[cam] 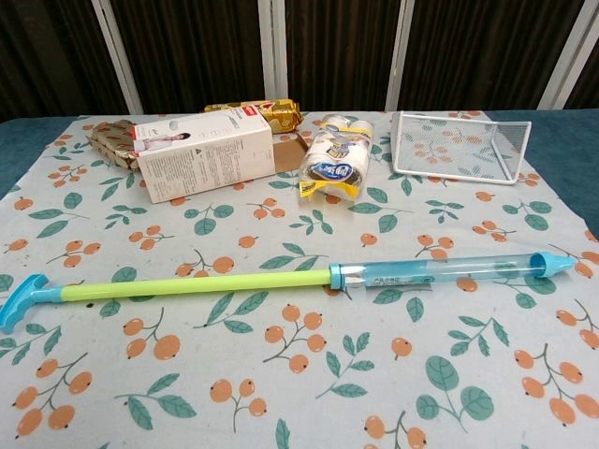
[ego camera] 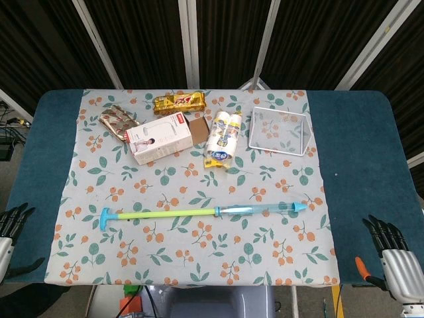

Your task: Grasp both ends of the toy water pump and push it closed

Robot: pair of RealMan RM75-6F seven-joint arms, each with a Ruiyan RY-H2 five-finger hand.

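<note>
The toy water pump point(ego camera: 199, 212) lies across the floral cloth, pulled out long. Its blue handle point(ego camera: 105, 218) is at the left end, a yellow-green rod point(ego camera: 165, 214) runs to a clear blue barrel point(ego camera: 258, 210) with a nozzle tip point(ego camera: 301, 207) at the right. In the chest view the pump point(cam: 281, 281) shows with its handle point(cam: 19, 299) and barrel point(cam: 449, 271). My left hand point(ego camera: 10, 228) sits at the bottom left table edge, fingers apart, holding nothing. My right hand point(ego camera: 394, 252) rests at the bottom right edge, fingers spread, also holding nothing. Both are well away from the pump.
At the back stand a white box point(ego camera: 159, 136), a patterned packet point(ego camera: 119, 122), a gold snack packet point(ego camera: 180, 103), a roll pack point(ego camera: 223, 138) and a white wire basket point(ego camera: 281, 130). The cloth point(ego camera: 199, 265) covers a teal table point(ego camera: 361, 146).
</note>
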